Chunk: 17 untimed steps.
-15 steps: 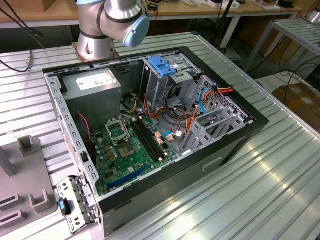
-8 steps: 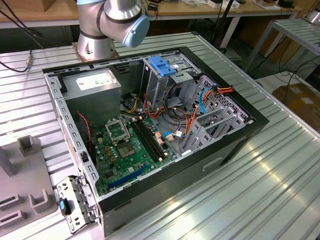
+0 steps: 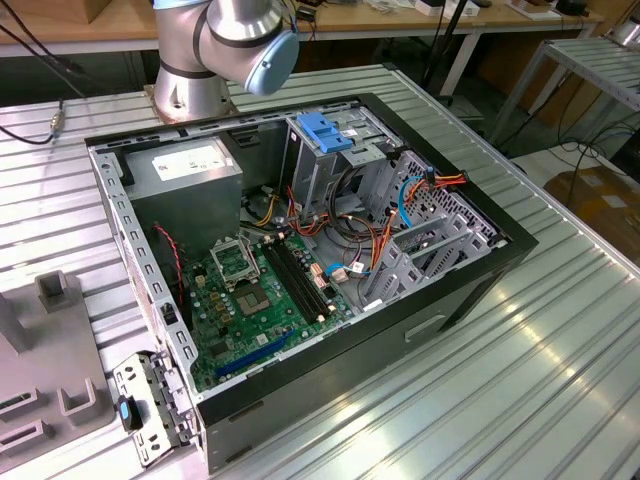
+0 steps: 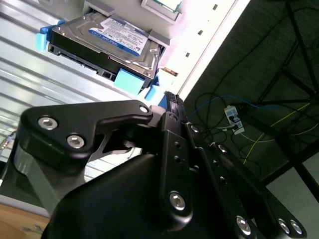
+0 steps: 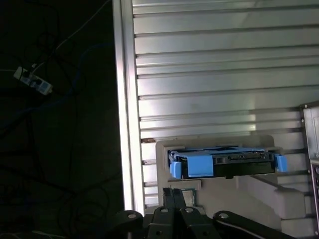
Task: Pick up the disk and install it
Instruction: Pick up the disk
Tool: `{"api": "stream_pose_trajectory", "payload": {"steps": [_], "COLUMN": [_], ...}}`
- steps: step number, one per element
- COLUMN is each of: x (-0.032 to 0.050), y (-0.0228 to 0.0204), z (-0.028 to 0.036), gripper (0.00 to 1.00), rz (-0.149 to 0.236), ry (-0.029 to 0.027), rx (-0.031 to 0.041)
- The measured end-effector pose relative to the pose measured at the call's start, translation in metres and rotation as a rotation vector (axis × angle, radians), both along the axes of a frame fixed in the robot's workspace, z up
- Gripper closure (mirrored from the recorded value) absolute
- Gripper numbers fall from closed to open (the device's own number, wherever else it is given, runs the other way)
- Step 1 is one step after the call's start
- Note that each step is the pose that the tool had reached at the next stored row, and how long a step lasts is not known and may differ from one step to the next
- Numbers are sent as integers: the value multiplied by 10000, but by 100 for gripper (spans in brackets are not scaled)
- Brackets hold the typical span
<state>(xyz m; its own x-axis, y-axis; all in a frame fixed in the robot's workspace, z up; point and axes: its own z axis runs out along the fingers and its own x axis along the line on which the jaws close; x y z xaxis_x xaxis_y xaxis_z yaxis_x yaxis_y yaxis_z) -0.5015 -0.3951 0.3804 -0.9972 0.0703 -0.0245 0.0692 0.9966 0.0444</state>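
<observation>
The disk (image 4: pixel 109 37), a grey metal drive in a bright blue carrier rail, stands on its edge in a light grey holder (image 5: pixel 164 154) on the ribbed metal table. In the first wrist view the disk (image 5: pixel 224 163) shows edge-on, close to the table's edge. My gripper (image 4: pixel 172 97) is black and its fingers look shut together with nothing between them. It hangs a short way off the disk's blue corner without touching it. The gripper (image 5: pixel 169 191) tips sit just short of the holder. In the exterior view the arm's grey joints (image 3: pixel 230 40) stand behind the open computer case (image 3: pixel 480 270).
Inside the case are a green motherboard (image 3: pixel 260 290), a metal drive cage with a blue latch (image 3: pixel 325 130), loose cables (image 3: pixel 400 215) and a grey box with a white label (image 3: pixel 185 165). Grey fixtures (image 3: pixel 50 390) stand at the exterior view's left. The table edge (image 5: pixel 124 99) drops to a dark floor with cables.
</observation>
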Motion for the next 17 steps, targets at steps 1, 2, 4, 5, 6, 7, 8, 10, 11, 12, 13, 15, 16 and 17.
{"api": "stream_pose_trajectory", "payload": {"steps": [1, 2, 4, 5, 6, 7, 8, 10, 11, 12, 13, 15, 16, 17], "x": [0, 0, 11, 25, 49, 67, 90, 144, 172, 199, 234, 300, 313, 315], "y": [0, 0, 0, 0, 0, 0, 0, 0, 0, 0, 0, 1, 1, 2], "z": [0, 0, -1, -1, -1, 0, 0, 0, -2, -3, -4, -6, -6, -6], "gripper": [89, 89, 89, 89, 89, 89, 89, 89, 89, 89, 89, 89, 89, 89], "rz": [29, 74, 122, 127, 128, 129, 131, 133, 134, 135, 136, 137, 137, 136], "ry": [1, 0, -1, -1, 0, 2, 2, 8, 9, 12, 16, 20, 20, 20], "rx": [0, 0, 0, 1, 1, 0, 0, -2, -1, -1, 0, 0, 0, 0]}}
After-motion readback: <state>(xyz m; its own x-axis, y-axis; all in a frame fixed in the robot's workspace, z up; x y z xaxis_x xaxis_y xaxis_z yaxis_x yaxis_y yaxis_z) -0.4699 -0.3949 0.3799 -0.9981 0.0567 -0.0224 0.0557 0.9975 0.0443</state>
